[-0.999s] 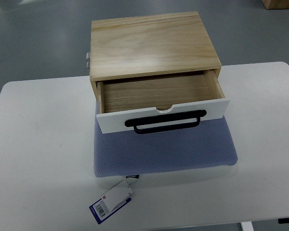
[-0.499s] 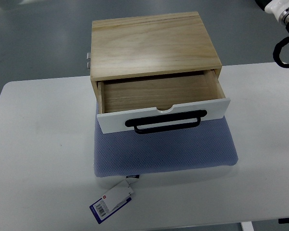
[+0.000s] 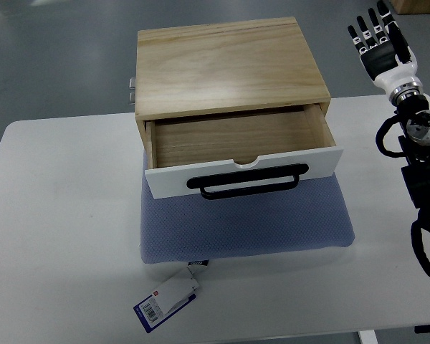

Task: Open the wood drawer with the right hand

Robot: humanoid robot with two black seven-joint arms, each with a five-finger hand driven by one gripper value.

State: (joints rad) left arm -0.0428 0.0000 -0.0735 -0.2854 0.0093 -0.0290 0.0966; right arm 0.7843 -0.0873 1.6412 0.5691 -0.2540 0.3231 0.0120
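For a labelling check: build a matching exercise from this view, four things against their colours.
Things:
1. drawer handle
2. drawer front
3. cushion pad
4. box top

Colours:
A. blue-grey
B. light wood
C. black
D. white

Pairs: 1-C, 2-D, 3-A, 4-B

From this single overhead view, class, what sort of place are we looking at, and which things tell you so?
Probably a robotics lab or test workspace: a plain white table on a bare grey floor, a pale wooden drawer box staged on a blue-grey pad, and a robot's right hand with its cabled arm.
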